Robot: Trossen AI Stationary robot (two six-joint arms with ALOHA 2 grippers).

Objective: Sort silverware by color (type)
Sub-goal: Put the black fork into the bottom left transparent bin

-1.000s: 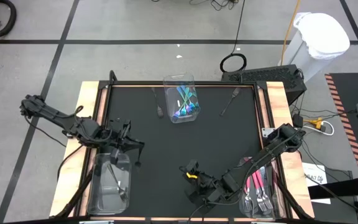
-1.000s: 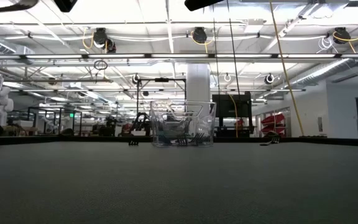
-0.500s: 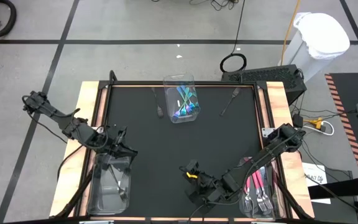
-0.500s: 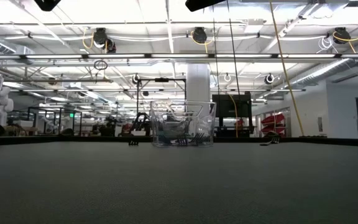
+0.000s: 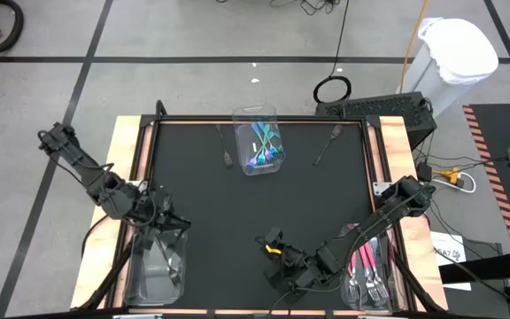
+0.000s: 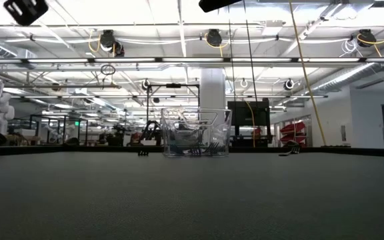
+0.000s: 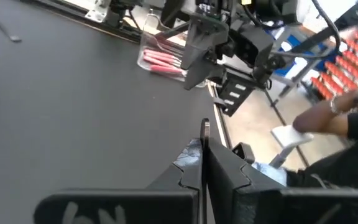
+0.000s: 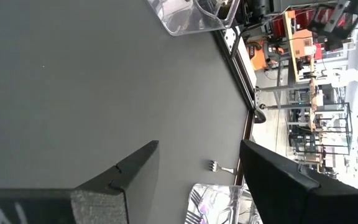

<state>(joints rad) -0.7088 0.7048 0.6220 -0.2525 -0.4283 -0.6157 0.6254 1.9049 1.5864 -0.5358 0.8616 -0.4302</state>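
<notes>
My left gripper (image 5: 164,221) (image 7: 202,163) hovers over the far end of the clear left bin (image 5: 140,279), shut on a thin dark utensil. One grey fork (image 5: 165,255) lies in that bin. The far bin (image 5: 257,115) (image 6: 195,133) holds teal-handled pieces (image 5: 262,146). The near-right bin (image 5: 395,282) (image 7: 163,53) holds pink-handled pieces (image 5: 364,260). A dark fork (image 5: 226,158) (image 8: 219,167) lies left of the far bin, and a grey fork (image 5: 326,143) lies right of it. My right gripper (image 5: 271,245) (image 8: 197,177) waits open, low near the table's near edge. My left gripper pinches a thin dark utensil between its two shut fingers. One short end of the utensil (image 7: 205,127) sticks out past the fingertips. The rest is hidden by the fingers, so which part it has cannot be told. The utensil is lifted clear of the table.
Bare black mat (image 5: 237,204) fills the table's middle, with wooden rails (image 5: 127,151) along the left and right sides. A small dark piece (image 5: 220,129) lies near the far edge. In the left wrist view a person's hand (image 7: 328,118) shows beyond the table, past my right arm (image 7: 229,37).
My left gripper has moved toward the table's near-left corner, from beside the left bin's far-right corner to above that bin's far end, staying shut. In the low view its arm slid left along the picture's top. My right arm has kept still.
</notes>
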